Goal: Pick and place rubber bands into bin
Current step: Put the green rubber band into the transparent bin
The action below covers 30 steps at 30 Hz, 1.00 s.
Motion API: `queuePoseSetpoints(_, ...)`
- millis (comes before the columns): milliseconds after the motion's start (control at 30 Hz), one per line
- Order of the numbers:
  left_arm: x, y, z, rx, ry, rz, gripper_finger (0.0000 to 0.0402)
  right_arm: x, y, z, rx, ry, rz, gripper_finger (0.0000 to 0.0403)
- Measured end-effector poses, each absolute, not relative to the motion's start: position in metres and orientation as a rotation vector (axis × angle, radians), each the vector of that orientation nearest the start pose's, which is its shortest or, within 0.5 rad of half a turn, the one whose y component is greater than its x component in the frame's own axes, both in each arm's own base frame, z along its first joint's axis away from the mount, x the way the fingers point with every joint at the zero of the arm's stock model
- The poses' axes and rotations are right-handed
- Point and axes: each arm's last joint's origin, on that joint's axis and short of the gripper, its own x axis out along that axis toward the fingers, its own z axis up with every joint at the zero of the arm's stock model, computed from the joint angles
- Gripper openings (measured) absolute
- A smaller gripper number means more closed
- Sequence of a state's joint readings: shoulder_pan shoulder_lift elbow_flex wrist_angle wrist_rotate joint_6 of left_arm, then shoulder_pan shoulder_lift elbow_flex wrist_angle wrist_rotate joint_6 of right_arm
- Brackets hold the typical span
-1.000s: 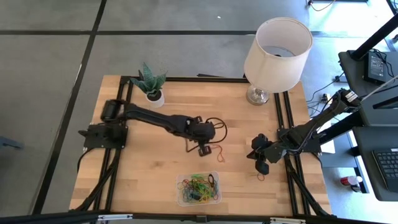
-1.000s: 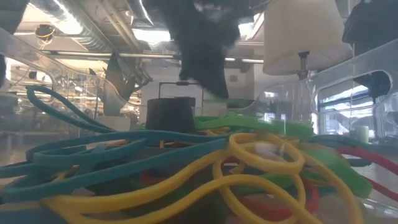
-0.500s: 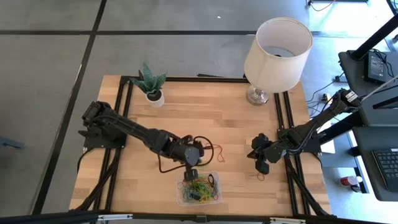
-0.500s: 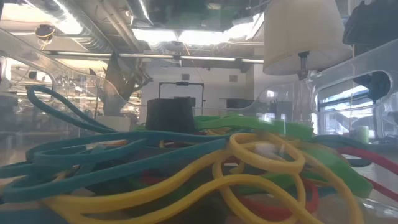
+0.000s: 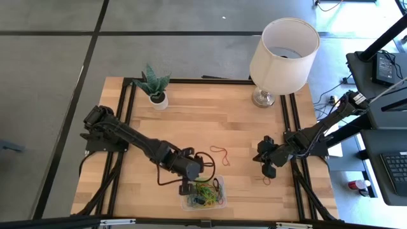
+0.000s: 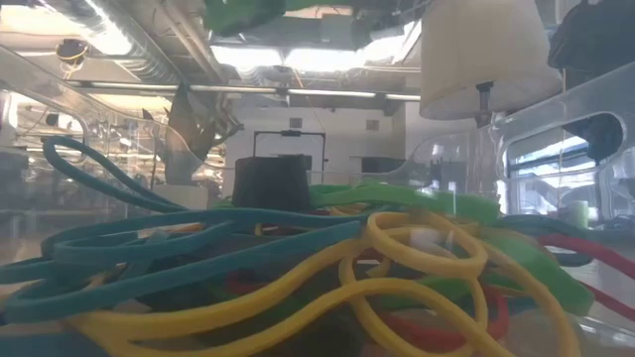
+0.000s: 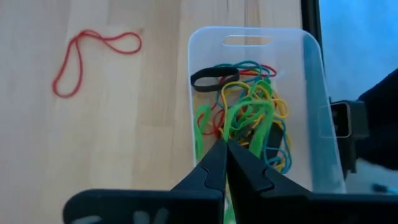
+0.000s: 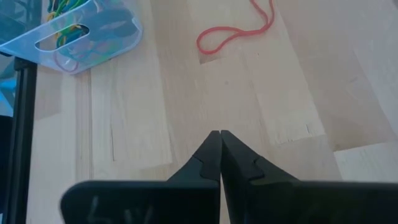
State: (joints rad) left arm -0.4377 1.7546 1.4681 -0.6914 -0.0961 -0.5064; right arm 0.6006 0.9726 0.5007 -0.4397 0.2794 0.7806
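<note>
2 tools on your tabletop (image 5: 229,127): left tool (image 5: 186,188) pressed together over the far-left edge of 1 bin (image 5: 218,202), a green band apparently caught at its tips; right tool (image 5: 268,170) pressed together, empty, parked at the right edge. Rubber bands (image 7: 249,115): 1 tangled pile in the bin, too many to count; 1 red band (image 5: 220,154) and 1 orange band (image 5: 267,181) loose. Since half a second ago, your left tool shifted slightly toward the bin's near-left corner. Also: 1 lamp (image 5: 283,48), 1 potted plant (image 5: 153,86).

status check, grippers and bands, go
Left gripper shut, over the bin. Right gripper shut, parked at right. Red band loose on the table. Nothing blocking.
</note>
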Motion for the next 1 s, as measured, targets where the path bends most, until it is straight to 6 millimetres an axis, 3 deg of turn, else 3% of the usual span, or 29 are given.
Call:
queuePoseSetpoints(300, 0.337, -0.164, 0.272, -0.091, 0.956, -0.075, 0.0002, 0.149, 0.093, 0.188, 0.394, 0.879, -0.062, 0.0004)
queuePoseSetpoints(667, 0.333, -0.206, 0.261, -0.135, 0.881, -0.072, 0.0002, 0.149, 0.093, 0.188, 0.416, 0.884, -0.074, 0.0004)
queuePoseSetpoints(800, 0.331, -0.220, 0.246, -0.101, 0.912, -0.065, 0.0002, 0.148, 0.092, 0.187, 0.402, 0.893, -0.076, 0.0004)
queuePoseSetpoints(1000, 0.339, -0.234, 0.205, -0.066, 0.987, -0.065, 0.0003, 0.148, 0.092, 0.187, 0.326, 0.897, -0.043, 0.0004)
